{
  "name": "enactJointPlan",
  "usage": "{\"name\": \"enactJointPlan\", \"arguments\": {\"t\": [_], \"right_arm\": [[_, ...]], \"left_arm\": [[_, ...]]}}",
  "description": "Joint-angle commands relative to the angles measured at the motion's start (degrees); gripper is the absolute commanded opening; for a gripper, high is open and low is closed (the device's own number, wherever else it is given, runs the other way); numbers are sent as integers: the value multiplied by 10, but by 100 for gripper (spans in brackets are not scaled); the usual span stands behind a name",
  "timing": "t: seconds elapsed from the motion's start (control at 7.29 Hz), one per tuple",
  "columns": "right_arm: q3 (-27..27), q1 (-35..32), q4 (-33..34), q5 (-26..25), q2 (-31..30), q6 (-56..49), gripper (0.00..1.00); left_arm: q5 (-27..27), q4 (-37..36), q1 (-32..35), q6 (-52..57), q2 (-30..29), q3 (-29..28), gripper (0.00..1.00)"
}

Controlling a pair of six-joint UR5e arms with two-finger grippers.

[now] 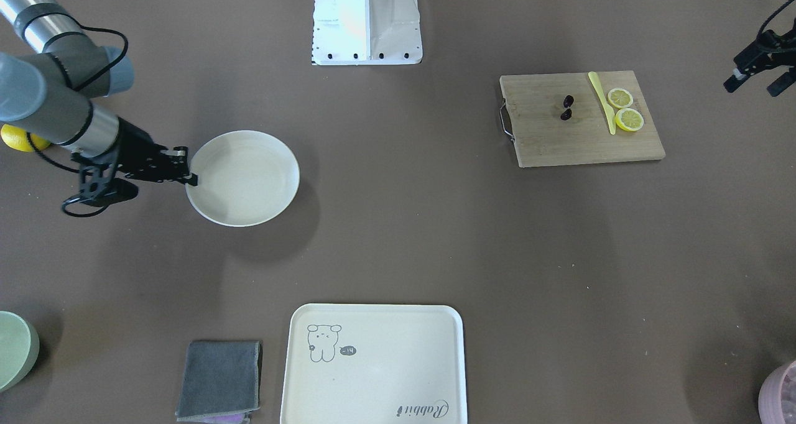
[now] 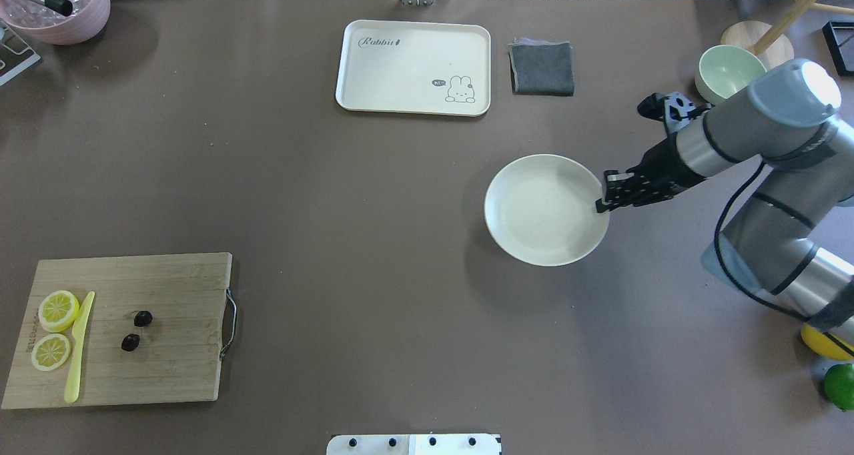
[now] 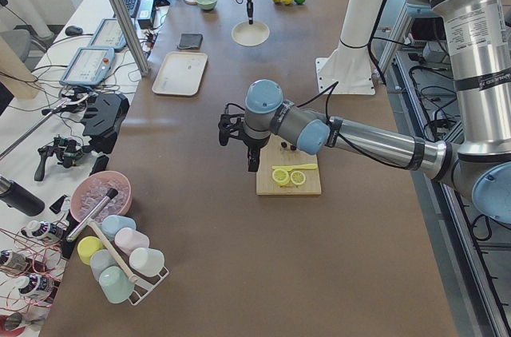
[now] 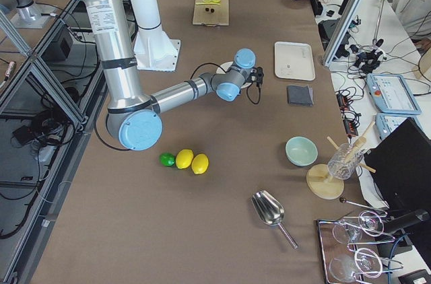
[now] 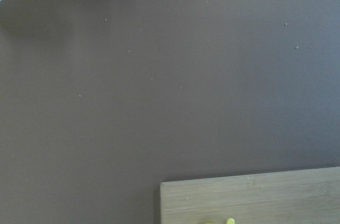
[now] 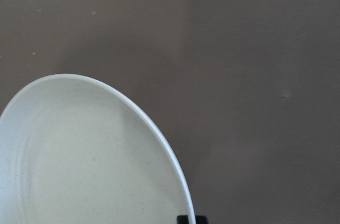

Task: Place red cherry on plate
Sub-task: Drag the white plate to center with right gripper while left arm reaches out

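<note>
nothing of the task is showing as done yet. the cherry (image 1: 567, 108) is lying on the cutting board (image 1: 547, 144), just beside the yellow knife (image 1: 602, 101) and near the lemon slices (image 1: 629, 119). the plate (image 1: 249, 188) is sitting bare, well apart from it across the table. the right gripper (image 1: 188, 176) is sitting at the plate's rim and seems to be pinching it between narrow fingers, perhaps to reposition it. the left gripper (image 1: 754, 87) is hanging beyond the board's outer end, its fingers spread and nothing between them. what is remaining, as i am judging it: picking up the cherry, carrying it across, and setting it down on the plate.
</note>
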State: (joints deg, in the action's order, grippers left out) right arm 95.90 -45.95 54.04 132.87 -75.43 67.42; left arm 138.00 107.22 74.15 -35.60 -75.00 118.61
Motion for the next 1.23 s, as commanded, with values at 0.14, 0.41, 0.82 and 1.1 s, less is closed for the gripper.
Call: {"name": "enactJointPlan", "arguments": {"t": [0.14, 0.41, 0.82, 1.1], "right_arm": [[10, 139, 5, -131, 77, 127, 0], [12, 174, 18, -164, 85, 145, 0], [7, 204, 26, -192, 98, 145, 0], [10, 203, 27, -191, 99, 145, 1]], "left_arm": [[-66, 46, -128, -123, 16, 17, 92], [-138, 46, -228, -181, 12, 36, 90], [-218, 46, -335, -206, -5, 24, 89], [-228, 46, -352, -214, -24, 15, 89]]}}
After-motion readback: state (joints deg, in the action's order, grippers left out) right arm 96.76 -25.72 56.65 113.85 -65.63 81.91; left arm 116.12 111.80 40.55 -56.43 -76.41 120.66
